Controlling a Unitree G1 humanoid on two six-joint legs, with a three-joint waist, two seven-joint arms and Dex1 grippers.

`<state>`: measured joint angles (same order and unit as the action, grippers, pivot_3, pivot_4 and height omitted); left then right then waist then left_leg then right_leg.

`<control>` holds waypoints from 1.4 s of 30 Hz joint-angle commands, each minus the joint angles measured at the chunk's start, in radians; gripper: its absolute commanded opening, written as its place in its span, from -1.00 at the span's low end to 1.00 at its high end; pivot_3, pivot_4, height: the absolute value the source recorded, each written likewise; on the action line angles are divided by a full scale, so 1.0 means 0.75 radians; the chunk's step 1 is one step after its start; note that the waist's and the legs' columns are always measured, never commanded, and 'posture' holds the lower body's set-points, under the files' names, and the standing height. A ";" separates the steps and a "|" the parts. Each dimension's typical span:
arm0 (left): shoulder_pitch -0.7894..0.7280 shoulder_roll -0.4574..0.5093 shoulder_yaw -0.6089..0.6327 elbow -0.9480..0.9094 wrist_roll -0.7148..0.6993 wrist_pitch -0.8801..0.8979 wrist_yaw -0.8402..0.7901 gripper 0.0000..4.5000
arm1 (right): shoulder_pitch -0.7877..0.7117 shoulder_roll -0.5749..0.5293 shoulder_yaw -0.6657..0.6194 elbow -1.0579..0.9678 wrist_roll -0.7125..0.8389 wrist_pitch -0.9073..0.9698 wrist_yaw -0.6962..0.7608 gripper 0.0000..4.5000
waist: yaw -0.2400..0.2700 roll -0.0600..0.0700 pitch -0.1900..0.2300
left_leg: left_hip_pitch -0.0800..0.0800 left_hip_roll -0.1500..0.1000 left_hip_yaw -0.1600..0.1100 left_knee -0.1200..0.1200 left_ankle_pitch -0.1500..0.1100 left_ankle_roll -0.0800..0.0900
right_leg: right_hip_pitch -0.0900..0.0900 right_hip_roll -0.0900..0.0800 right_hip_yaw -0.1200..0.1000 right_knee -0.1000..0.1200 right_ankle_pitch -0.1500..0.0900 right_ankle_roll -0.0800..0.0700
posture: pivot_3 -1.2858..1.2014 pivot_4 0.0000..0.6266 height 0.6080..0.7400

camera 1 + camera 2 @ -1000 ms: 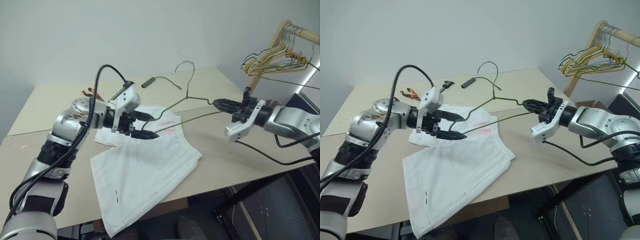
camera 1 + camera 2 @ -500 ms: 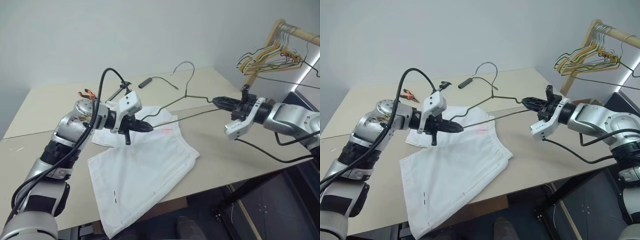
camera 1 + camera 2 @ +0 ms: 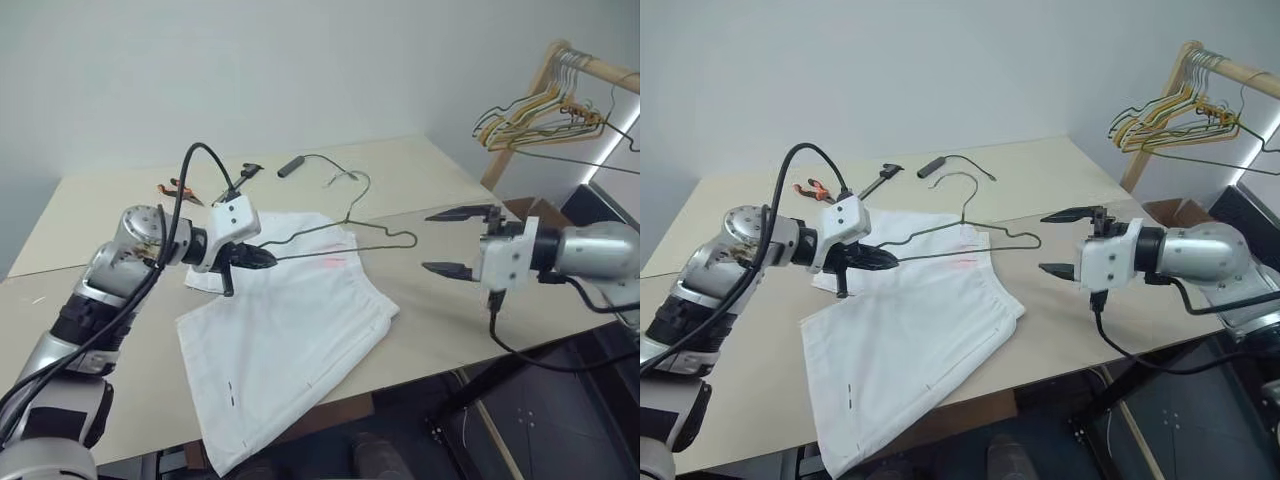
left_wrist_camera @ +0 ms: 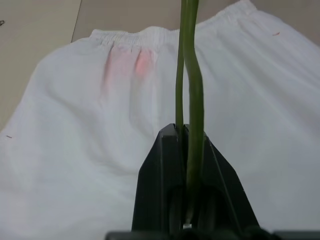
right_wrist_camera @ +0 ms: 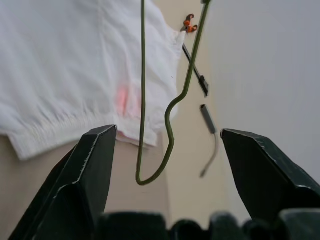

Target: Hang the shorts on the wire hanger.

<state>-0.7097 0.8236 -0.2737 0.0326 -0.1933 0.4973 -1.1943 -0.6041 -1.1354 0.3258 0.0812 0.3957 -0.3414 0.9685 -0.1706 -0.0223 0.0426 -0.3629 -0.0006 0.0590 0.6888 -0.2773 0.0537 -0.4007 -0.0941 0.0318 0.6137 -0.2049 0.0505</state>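
The white shorts [image 3: 290,320] lie flat on the table, waistband toward the right, and the pink patch [image 4: 125,65] is visible near the waist. My left gripper [image 3: 255,257] is shut on the left end of the wire hanger [image 3: 344,250] and holds it just above the shorts' waist. In the left wrist view the green wire [image 4: 192,90] runs out from between the closed fingers. To the right, my right gripper [image 3: 452,241] stands open with nothing in it. It sits a short gap from the hanger's right corner [image 5: 155,175].
A wooden rack with a bunch of hangers [image 3: 550,100] stands at the far right. Orange-handled pliers [image 3: 172,187], a black tool [image 3: 245,175] and a dark stick with a cable [image 3: 292,165] lie on the far part of the table [image 3: 440,310]. The table's front edge runs under the overhanging near leg of the shorts.
My left gripper shut on the hanger's left end. My right gripper let go of the right end, opened wide, rolled and drew back. The hanger sank and swung left.
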 commanded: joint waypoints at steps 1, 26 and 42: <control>-0.002 0.007 0.045 -0.084 -0.013 -0.025 -0.020 -1.00 | -0.171 0.047 -0.009 -0.024 0.014 0.423 0.153 0.73 | 0.010 0.000 0.000 | 0.000 0.000 0.000 0.002 0.000 0.000 | 0.000 -0.001 0.001 0.002 0.000 0.000 | -0.06 -1.00 1.00; 0.038 -0.021 0.093 -0.161 -0.043 -0.056 -0.074 -1.00 | -0.384 0.382 0.068 0.062 -0.406 0.931 0.477 -0.99 | 0.132 0.001 -0.001 | -0.040 -0.003 0.007 0.020 -0.002 0.002 | -0.044 0.003 0.000 0.021 0.001 0.000 | -0.04 -1.00 1.00; 0.186 0.012 0.544 0.033 -0.330 -0.086 -0.069 0.80 | 0.419 0.108 -0.515 -0.319 -0.113 1.490 0.320 -1.00 | 0.128 0.001 -0.001 | -0.030 -0.002 0.007 0.022 -0.004 0.003 | -0.032 0.003 -0.001 0.019 0.000 0.000 | -0.07 -1.00 1.00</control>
<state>-0.5737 0.8193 0.0921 0.1031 -0.3947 0.4150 -1.2361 -0.2942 -1.0382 0.0160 -0.1407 0.2769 0.7187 1.2411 -0.0745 -0.0216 0.0421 -0.3842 -0.0016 0.0648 0.7053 -0.2810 0.0562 -0.4232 -0.0919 0.0308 0.6279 -0.2046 0.0506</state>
